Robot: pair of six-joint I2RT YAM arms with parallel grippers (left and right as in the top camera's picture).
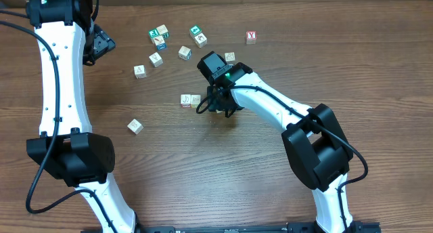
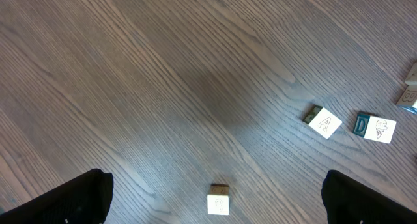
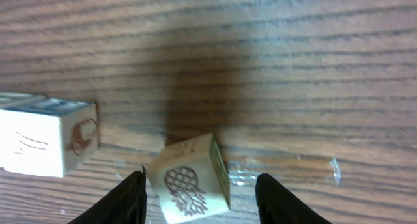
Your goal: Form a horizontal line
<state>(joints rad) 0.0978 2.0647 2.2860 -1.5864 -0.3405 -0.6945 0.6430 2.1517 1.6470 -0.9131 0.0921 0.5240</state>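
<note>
Two pale wooden cubes lie side by side at the table's middle as a short horizontal line. My right gripper hovers low just to their right. The right wrist view has a pale cube with a pineapple print on the table between my right gripper's fingers, turned slightly askew. The left finger is almost against it and the right finger stands clear, so the jaws are open. A neighbouring pale cube lies to its left across a small gap. My left gripper is wide open at the far left, above bare table.
Loose pale cubes lie at the back and one toward the front left. Teal- and blue-faced cubes and a red "Y" cube sit along the far side.
</note>
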